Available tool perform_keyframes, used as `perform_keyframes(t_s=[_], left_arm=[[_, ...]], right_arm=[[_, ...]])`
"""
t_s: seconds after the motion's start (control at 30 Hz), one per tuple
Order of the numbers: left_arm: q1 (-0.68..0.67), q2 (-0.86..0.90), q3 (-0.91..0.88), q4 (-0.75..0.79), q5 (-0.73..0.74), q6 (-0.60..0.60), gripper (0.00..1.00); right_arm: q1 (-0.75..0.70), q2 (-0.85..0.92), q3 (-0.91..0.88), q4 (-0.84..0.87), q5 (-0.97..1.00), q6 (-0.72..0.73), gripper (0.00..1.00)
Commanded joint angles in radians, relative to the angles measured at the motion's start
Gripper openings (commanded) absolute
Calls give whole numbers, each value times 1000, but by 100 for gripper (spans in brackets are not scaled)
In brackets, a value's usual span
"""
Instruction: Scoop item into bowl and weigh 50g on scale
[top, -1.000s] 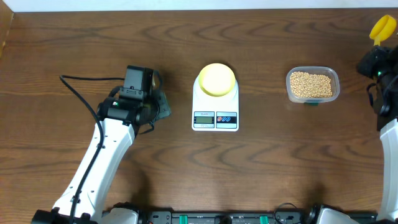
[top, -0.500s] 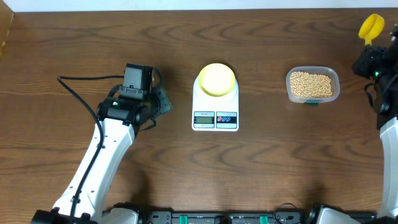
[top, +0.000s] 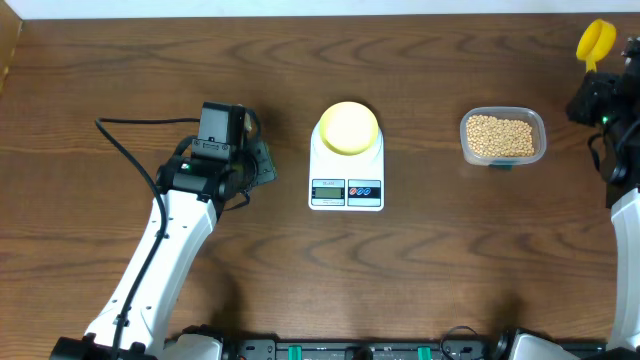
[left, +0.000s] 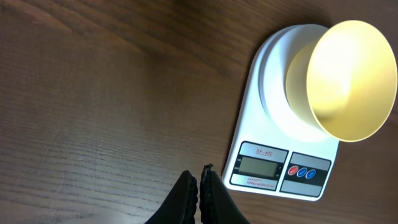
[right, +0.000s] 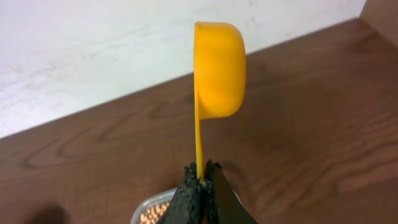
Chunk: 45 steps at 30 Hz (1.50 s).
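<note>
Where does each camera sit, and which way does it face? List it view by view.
Overhead: above the table, facing straight down; shows left arm and right arm.
Left wrist: on the left arm, looking down past the shut left tool at scale and bowl.
Right wrist: on the right arm, facing the wall past the right tool gripping the scoop.
Shared: overhead and left wrist both show scale and bowl.
</note>
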Motion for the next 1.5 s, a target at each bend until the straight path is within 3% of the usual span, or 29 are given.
perform_keyframes(t_s=[0.0, 0.5, 0.9, 1.17, 1.27, 1.47], left_arm=[[4, 4, 23, -3, -2, 29, 7], [4, 4, 22, 7, -7, 29, 8], [4, 4, 22, 27, -5, 23, 7], [4, 4, 22, 27, 29, -256, 7], [3, 4, 22, 37, 144, -237, 7], [-50, 4, 22, 47, 261, -76, 7]], right_arm=[[-6, 5, -4, 26, -11, -6, 1], [-64, 19, -4, 35, -18, 69, 1], [-64, 23, -4, 76, -354, 77, 1], [-64, 23, -4, -72, -389, 168, 1], [-64, 23, -4, -122, -393, 219, 1], [-64, 24, -4, -231, -376, 296, 1]])
